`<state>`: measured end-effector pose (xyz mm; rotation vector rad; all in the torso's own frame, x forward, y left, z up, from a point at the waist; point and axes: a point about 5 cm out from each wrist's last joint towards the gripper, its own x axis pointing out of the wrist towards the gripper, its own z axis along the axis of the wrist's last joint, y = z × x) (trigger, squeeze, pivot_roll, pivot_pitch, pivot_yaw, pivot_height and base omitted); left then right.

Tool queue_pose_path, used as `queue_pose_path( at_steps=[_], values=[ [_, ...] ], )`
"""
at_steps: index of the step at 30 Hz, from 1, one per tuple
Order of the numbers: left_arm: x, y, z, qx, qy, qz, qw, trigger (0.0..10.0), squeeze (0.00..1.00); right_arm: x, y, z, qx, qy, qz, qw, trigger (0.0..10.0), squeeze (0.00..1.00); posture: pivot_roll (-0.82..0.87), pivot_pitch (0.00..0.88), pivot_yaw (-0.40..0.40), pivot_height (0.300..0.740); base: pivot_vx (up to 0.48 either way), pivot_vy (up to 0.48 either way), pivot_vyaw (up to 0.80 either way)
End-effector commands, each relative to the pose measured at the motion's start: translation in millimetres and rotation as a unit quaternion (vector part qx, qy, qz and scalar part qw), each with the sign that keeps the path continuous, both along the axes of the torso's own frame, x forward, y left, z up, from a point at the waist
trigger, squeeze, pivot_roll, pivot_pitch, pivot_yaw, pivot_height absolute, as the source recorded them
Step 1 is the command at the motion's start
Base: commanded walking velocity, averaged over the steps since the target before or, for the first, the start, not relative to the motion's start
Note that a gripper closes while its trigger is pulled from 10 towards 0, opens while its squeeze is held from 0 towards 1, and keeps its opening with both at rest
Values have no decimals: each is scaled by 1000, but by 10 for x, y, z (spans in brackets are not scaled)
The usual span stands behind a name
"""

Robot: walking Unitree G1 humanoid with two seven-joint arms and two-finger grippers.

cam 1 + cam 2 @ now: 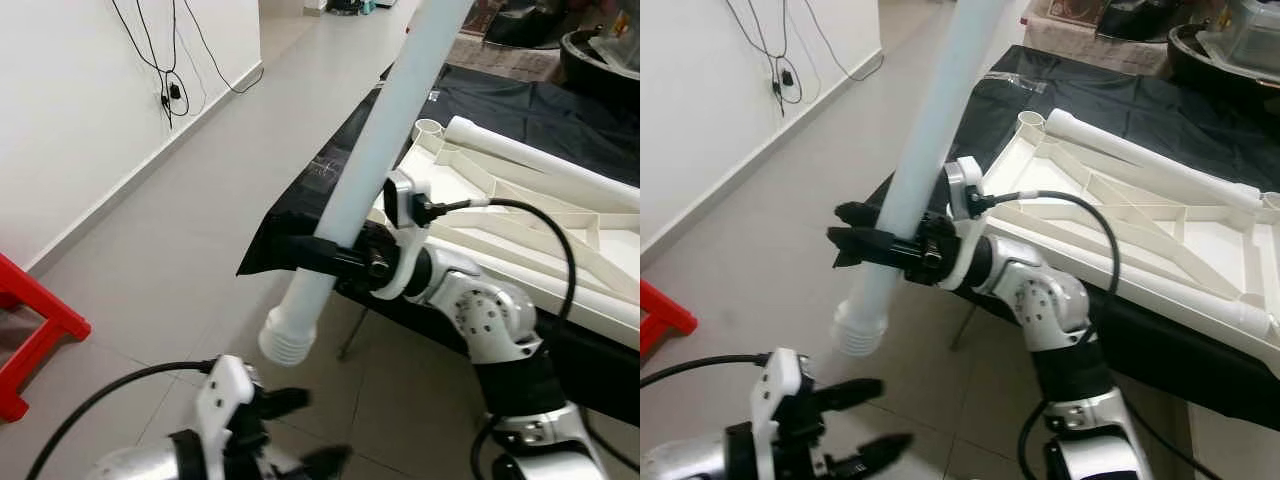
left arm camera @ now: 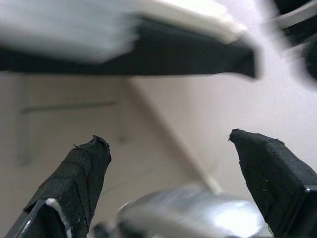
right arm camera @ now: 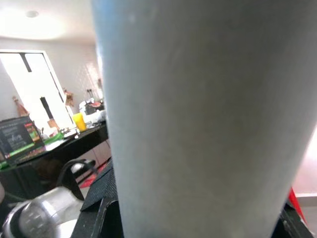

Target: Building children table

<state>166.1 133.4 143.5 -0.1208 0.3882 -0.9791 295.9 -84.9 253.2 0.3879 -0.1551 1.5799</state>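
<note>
One long white table leg [image 1: 370, 160], ridged at its end, clamped by right gripper [image 1: 875, 245]

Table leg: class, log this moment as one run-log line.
right tool: shut on table leg, tilted | left tool: open, below | tabletop: upside down on black cloth

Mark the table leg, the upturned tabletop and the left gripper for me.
table leg [image 1: 375, 150], left eye view, mid shaft.
upturned tabletop [image 1: 1160, 245], right eye view, ribbed underside.
left gripper [image 1: 868, 418], right eye view, between the fingers.
</note>
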Motion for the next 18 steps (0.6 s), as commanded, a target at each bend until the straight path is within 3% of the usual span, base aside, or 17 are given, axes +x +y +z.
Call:
queue_pose_path(
  at_steps=[1, 7, 11, 13, 18],
  values=[
    [26, 90, -24, 19, -6, 18, 1000, 10000, 0, 8, -16, 26, -1, -15, 2, 1000, 10000, 0, 101, 136, -68, 740, 0, 0, 0],
    [56, 156, 8, 27, -14, 28, 999, 10000, 0, 27, -66, 27, -8, -19, -2, 1000, 10000, 0, 101, 138, -69, 740, 0, 0, 0],
    [95, 161, 91, 11, -25, 30, 999, 10000, 0, 16, -90, 24, -12, -22, 3, 1000, 10000, 0, 97, 140, -73, 740, 0, 0, 0],
    [121, 107, 190, -14, -34, 12, 999, 10000, 0, -19, -83, -4, -19, -23, 16, 999, 10000, 0, 93, 136, -70, 740, 0, 0, 0],
    [131, 68, 221, -16, -40, -11, 999, 10000, 0, -57, -68, -46, -24, -21, 28, 999, 10000, 0, 95, 137, -68, 740, 0, 0, 0]
  ],
)
